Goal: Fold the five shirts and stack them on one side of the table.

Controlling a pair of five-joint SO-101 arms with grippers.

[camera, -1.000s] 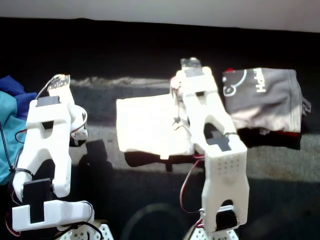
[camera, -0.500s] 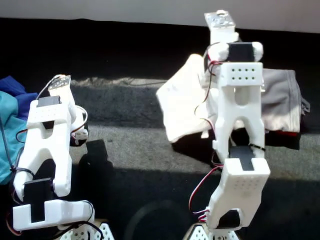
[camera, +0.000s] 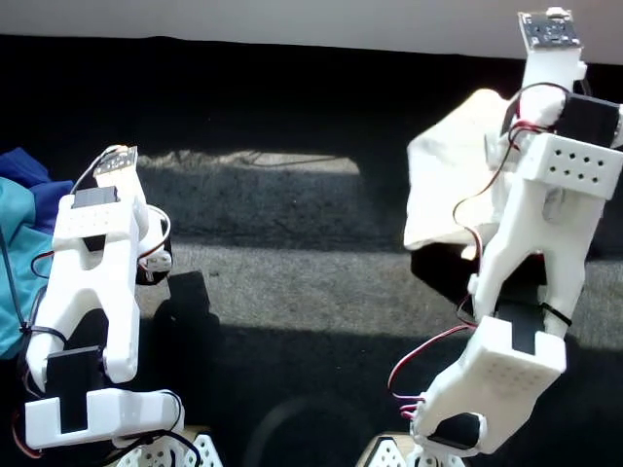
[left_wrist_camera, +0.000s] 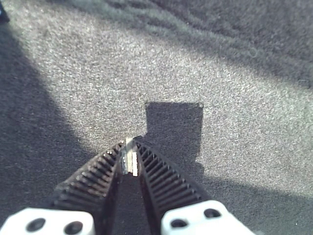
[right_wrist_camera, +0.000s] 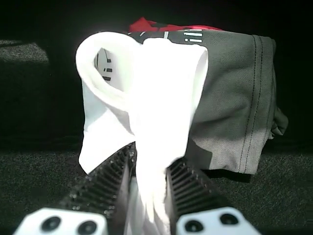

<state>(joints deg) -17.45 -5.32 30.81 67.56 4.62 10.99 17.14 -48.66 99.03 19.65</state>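
My right gripper (right_wrist_camera: 149,159) is shut on a folded white shirt (right_wrist_camera: 156,98), holding it up off the table. In the high view the white shirt (camera: 453,190) hangs at the far right beside the right arm (camera: 540,209). Just beyond it in the right wrist view lies a folded grey shirt (right_wrist_camera: 230,93) on top of a red one (right_wrist_camera: 146,24). My left gripper (left_wrist_camera: 131,155) is shut with nothing in it, low over bare dark felt; its arm (camera: 92,263) stands at the left. Blue and teal shirts (camera: 18,229) lie heaped at the left edge.
The table (camera: 292,224) is covered in dark felt, with sunlit bands across its middle and a white wall along the far edge. Red and black cables (camera: 428,355) hang by the right arm's base.
The right arm has lifted the white shirt from the table's middle and carried it to the right, over the grey shirt's spot. The left arm has stayed still.
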